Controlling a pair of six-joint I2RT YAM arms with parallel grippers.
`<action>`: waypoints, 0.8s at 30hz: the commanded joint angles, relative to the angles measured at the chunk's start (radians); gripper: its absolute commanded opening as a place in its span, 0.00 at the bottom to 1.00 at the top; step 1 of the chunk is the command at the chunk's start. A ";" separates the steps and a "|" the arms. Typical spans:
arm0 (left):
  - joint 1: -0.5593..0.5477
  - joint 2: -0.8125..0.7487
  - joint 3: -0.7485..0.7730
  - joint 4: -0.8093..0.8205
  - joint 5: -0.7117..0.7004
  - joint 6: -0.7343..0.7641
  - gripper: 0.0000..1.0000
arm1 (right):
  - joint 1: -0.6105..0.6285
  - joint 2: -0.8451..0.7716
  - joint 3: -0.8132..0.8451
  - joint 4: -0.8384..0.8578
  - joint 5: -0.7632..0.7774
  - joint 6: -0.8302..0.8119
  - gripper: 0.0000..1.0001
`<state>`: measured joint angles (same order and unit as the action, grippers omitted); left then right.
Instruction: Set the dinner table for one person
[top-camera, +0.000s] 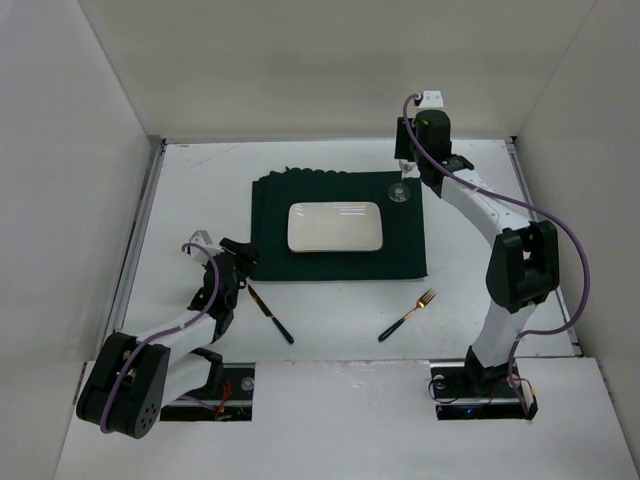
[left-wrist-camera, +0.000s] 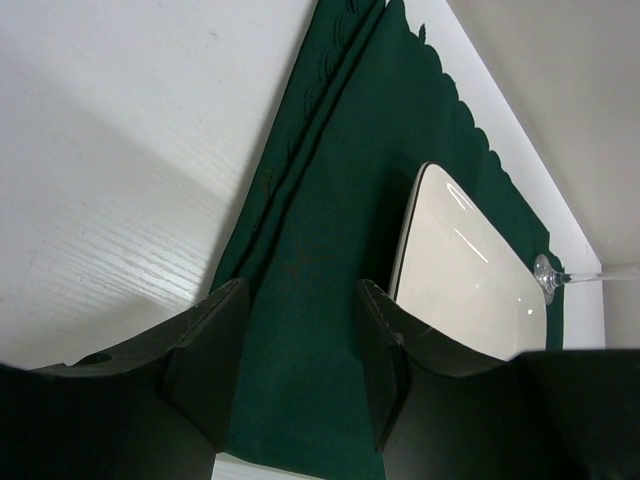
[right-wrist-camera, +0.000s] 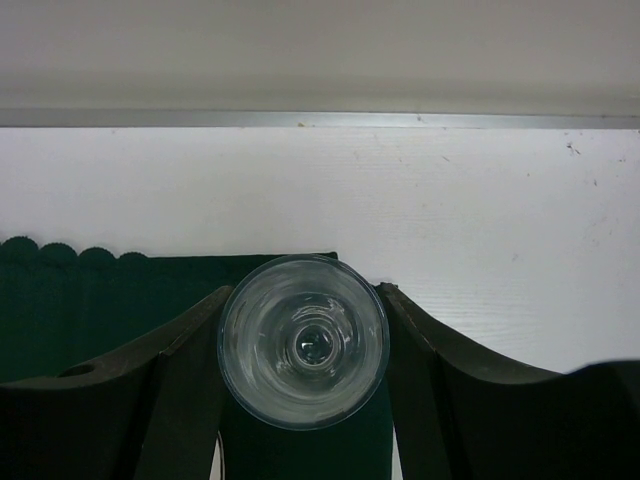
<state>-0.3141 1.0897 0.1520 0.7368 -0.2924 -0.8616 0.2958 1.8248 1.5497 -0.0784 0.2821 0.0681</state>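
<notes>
The dinner table (top-camera: 200, 190) is a plain white tabletop. A dark green mat (top-camera: 270, 205) lies at its middle with a white rectangular plate (top-camera: 334, 227) on it. A clear wine glass (top-camera: 398, 192) stands upright on the mat's far right corner. My right gripper (top-camera: 411, 143) reaches down over it. In the right wrist view the fingers (right-wrist-camera: 190, 350) press both sides of the glass bowl (right-wrist-camera: 303, 340). My left gripper (top-camera: 237, 258) is open and empty over the mat's near left corner (left-wrist-camera: 300, 330). A knife (top-camera: 270, 312) and a fork (top-camera: 408, 314) lie in front of the mat.
White walls close the table in at the back and both sides, with a metal rail (right-wrist-camera: 320, 118) along the far edge. The left wrist view shows the plate (left-wrist-camera: 460, 270) and the glass's foot (left-wrist-camera: 545, 270) at the mat's far corner.
</notes>
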 joint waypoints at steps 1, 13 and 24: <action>-0.001 0.003 0.021 0.052 -0.013 0.006 0.44 | 0.006 -0.001 0.029 0.121 0.026 -0.013 0.61; -0.003 0.001 0.021 0.052 -0.014 0.006 0.44 | 0.012 -0.033 0.018 0.117 0.034 -0.010 0.78; 0.008 -0.020 0.018 0.046 -0.016 0.013 0.44 | 0.013 -0.133 0.012 0.098 0.034 -0.002 0.86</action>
<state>-0.3126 1.0904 0.1520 0.7368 -0.2924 -0.8612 0.3023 1.7897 1.5494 -0.0265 0.3000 0.0597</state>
